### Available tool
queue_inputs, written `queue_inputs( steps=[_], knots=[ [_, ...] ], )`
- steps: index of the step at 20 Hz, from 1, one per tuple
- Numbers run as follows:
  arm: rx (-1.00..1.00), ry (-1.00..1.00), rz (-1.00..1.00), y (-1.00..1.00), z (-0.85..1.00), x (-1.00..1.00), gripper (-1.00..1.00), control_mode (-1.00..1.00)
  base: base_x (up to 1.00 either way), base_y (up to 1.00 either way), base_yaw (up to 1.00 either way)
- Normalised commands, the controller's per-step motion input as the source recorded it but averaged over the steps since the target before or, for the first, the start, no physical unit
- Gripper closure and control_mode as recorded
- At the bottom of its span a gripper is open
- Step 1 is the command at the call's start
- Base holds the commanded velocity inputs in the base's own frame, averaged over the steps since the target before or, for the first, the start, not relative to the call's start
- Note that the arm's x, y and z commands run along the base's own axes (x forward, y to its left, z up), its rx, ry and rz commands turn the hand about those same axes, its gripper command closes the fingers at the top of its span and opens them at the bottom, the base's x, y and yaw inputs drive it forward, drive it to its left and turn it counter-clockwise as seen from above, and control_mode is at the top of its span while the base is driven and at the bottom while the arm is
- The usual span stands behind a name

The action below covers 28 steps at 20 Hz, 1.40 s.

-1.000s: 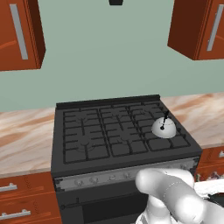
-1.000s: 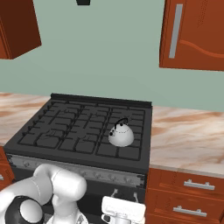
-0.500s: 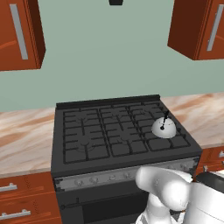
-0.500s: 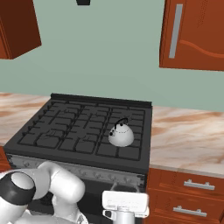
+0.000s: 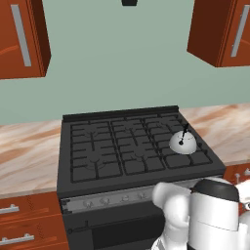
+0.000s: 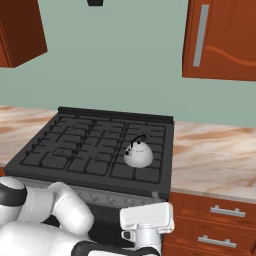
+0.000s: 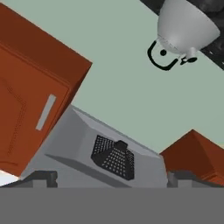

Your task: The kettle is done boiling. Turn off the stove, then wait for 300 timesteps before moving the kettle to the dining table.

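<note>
Nearest the cameras, the white arm is folded low in front of the stove point(image 5: 136, 151), its dark-capped elbow at the lower right of the left base view; half a second ago that joint sat further out toward the picture's edge, so the arm has swung in toward the range. In the right base view the white hand block hangs just below the front right corner of the stove, slightly higher than before. The gripper point(image 7: 112, 177) shows as two dark finger tips point(image 7: 41, 178) set far apart at the bottom of the hand view, jaws spread wide with nothing between them.

No writing or brand mark can be read anywhere.

The grey knob strip point(image 5: 127, 197) runs along the stove front, the dark oven door point(image 5: 122, 229) beneath it. Red-brown drawers point(image 6: 215, 225) with silver handles stand to either side of the stove, under marbled counters point(image 6: 215, 155).

The kettle point(image 5: 182, 143) sits on the stove's right-hand column of burners, in the front row, unmoved since the earlier pictures; the hand view shows it upside down at top right.

Beyond the stove are the pale green wall point(image 5: 117, 63), wooden wall cabinets point(image 5: 22, 39) on both sides, and a grey range hood point(image 7: 98, 153) overhead.
</note>
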Motion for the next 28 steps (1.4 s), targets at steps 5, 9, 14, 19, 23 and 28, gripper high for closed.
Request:
queue_inputs(
  steps=[5,9,14,19,23,28],
  knots=[
    [-0.28,0.03,-0.04,0.00,0.81,-0.04,-1.00,-1.00,0.00,0.00,0.00],
    [-0.27,0.06,-0.11,0.00,0.70,-0.03,-1.00,-1.00,0.00,0.00,0.00],
    [-0.25,0.10,-0.15,0.01,0.59,0.00,-1.00,-1.00,0.00,0.00,0.00],
    [-0.21,0.17,-0.14,0.03,0.42,0.01,-1.00,-1.00,0.00,0.00,0.00],
    [-0.19,0.21,-0.11,0.04,0.25,0.09,-1.00,-1.00,0.00,0.00,0.00],
    [-0.16,0.26,-0.10,0.02,0.07,0.15,-1.00,-1.00,0.00,0.00,0.00]
  ],
)
